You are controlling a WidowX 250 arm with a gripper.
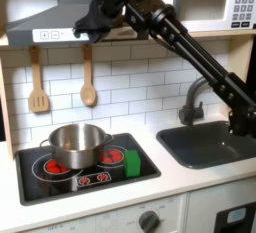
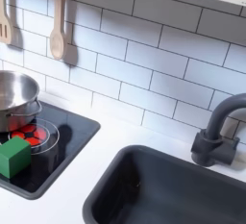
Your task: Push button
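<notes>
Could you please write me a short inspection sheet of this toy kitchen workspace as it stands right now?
Surface: white counter with black stovetop and dark sink.
Job's things: range hood panel carries small buttons; too small to tell them apart.
Clutter: steel pot on the stovetop, green block beside it.
Gripper: gripper up by the hood; jaw state unclear.
Cables: nothing seen.
Surroundings: white tile wall, spatula and wooden spoon hanging, faucet, microwave.
</notes>
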